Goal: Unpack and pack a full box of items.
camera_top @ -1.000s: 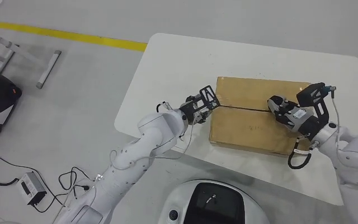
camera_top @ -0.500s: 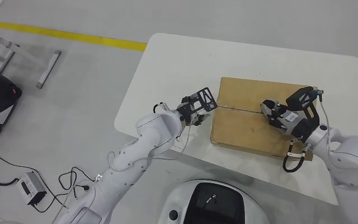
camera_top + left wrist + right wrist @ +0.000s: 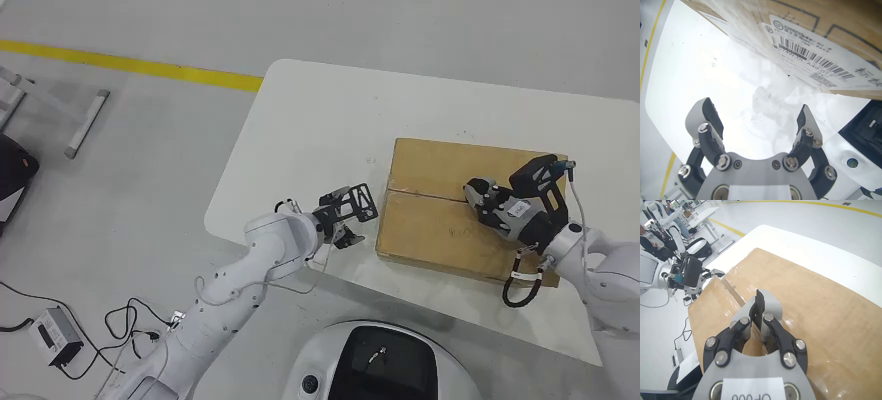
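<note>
Top view: the closed cardboard box [image 3: 450,225] is set on the tabletop [image 3: 320,120], the right pincer [image 3: 757,306] is shut tight at its centre seam, the left pincer [image 3: 760,115] is spread wide alongside, so the unbraced box could be dragged askew.

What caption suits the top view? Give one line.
Top view: right gripper shut at the top seam of the cardboard box, left gripper open beside it.

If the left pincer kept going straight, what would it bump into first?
Most likely the labelled side of the cardboard box, ahead of the open left pincer. Only reflections show on the table between them, though depth is unclear.
</note>
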